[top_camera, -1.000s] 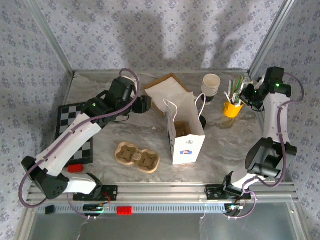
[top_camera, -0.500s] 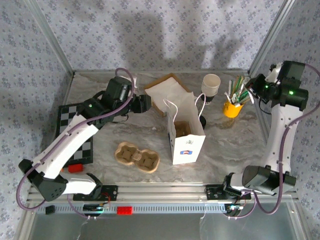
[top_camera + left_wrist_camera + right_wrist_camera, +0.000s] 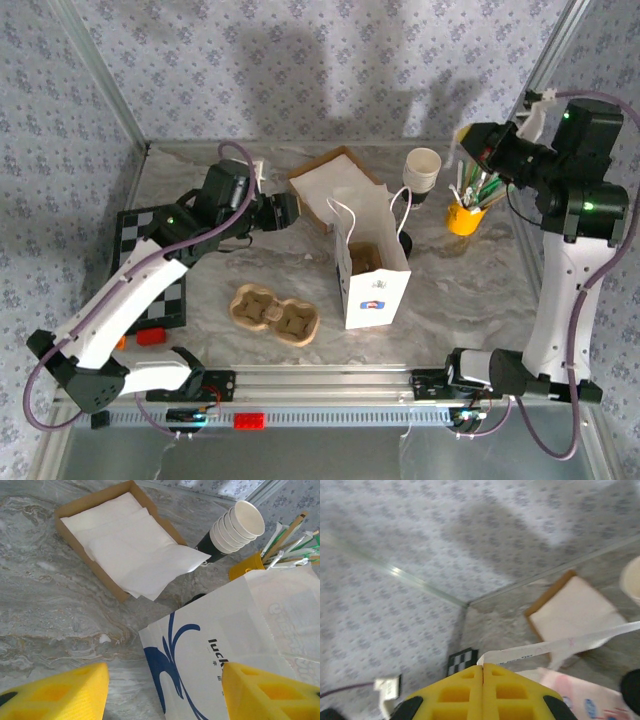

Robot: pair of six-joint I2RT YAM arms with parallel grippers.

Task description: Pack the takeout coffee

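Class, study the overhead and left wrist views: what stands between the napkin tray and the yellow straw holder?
A stack of lidless paper cups, between the napkin tray and the yellow straw holder; both views show it.

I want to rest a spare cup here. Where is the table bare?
The widest bare marble lies right of the paper bag, in front of the yellow straw holder. A smaller strip runs between the napkin tray and the cup carrier. The back, around the cup stack, is crowded.

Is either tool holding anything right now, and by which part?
The right tool pinches a wrapped straw by its end; the left tool is open and empty.
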